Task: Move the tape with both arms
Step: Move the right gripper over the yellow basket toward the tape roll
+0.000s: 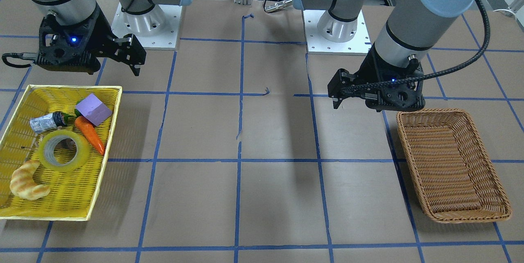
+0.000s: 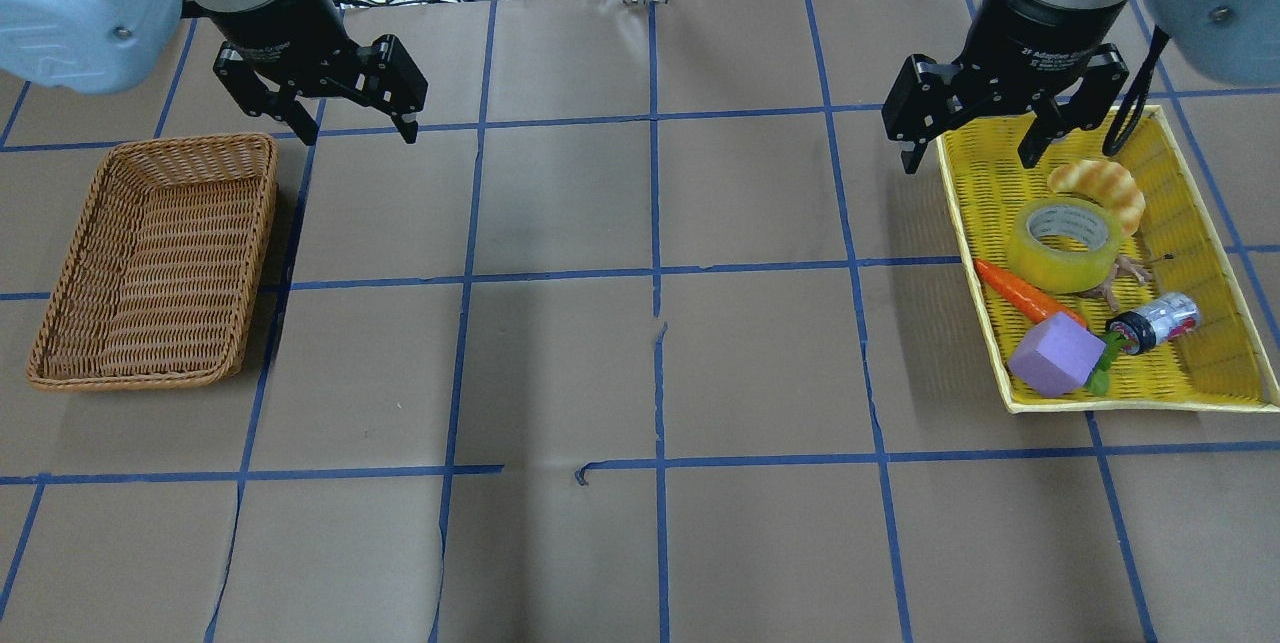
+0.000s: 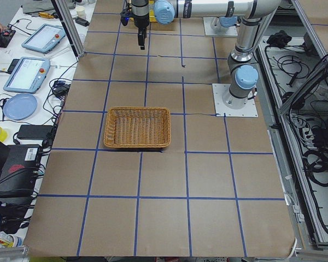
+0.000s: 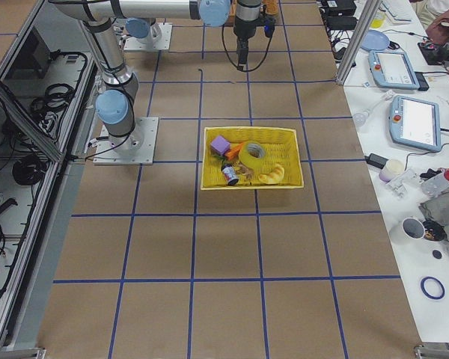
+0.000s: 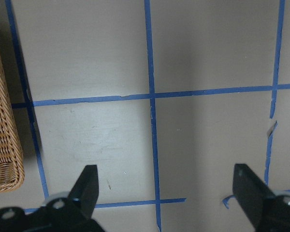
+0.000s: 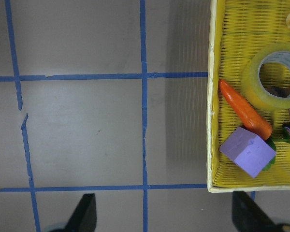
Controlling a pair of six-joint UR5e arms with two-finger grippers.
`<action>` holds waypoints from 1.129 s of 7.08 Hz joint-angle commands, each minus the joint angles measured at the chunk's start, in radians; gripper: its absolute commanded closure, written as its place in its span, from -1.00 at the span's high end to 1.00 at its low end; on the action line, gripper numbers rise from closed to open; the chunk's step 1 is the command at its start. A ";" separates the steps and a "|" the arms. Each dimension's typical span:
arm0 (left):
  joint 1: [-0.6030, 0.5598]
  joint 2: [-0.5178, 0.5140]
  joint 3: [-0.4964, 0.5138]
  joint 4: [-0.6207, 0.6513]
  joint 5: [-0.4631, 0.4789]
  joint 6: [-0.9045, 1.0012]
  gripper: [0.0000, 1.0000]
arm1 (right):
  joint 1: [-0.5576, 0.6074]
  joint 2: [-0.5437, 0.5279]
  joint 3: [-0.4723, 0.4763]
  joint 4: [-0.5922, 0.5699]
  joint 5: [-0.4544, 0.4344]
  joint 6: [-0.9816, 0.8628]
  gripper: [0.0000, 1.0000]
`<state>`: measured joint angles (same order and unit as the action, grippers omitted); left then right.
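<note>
The tape point(image 2: 1048, 265), a yellow-green roll with a grey core, lies flat in the yellow tray point(image 2: 1205, 233) between a croissant and a carrot. It also shows in the front view point(image 1: 84, 153), the right wrist view point(image 6: 249, 81) and the right side view point(image 4: 252, 155). My right gripper point(image 2: 968, 159) is open and empty, hovering over the tray's far inner corner, apart from the tape; it also shows in the front view point(image 1: 125, 64) and the right wrist view point(image 6: 164, 212). My left gripper point(image 2: 358, 129) is open and empty above the table beside the wicker basket's far corner; it also shows in the left wrist view point(image 5: 166, 188).
The tray also holds a croissant point(image 2: 1098, 187), a carrot point(image 2: 1025, 295), a purple block point(image 2: 1055, 355) and a small bottle point(image 2: 1155, 319). A brown wicker basket point(image 2: 150, 263) with nothing in it sits on my left. Blue tape lines grid the brown table.
</note>
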<state>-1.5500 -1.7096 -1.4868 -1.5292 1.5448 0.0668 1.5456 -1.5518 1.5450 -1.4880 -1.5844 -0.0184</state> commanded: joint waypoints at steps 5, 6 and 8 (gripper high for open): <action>0.001 -0.002 -0.004 0.000 -0.005 0.001 1.00 | -0.002 -0.001 0.000 0.011 -0.006 0.000 1.00; 0.001 -0.002 -0.003 0.000 -0.005 0.001 1.00 | -0.002 0.001 0.003 0.008 -0.003 0.000 1.00; 0.001 -0.002 -0.004 0.000 -0.003 0.001 1.00 | -0.007 0.010 0.010 -0.004 -0.005 -0.001 1.00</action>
<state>-1.5493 -1.7119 -1.4906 -1.5294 1.5405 0.0675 1.5421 -1.5468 1.5506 -1.4843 -1.5870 -0.0188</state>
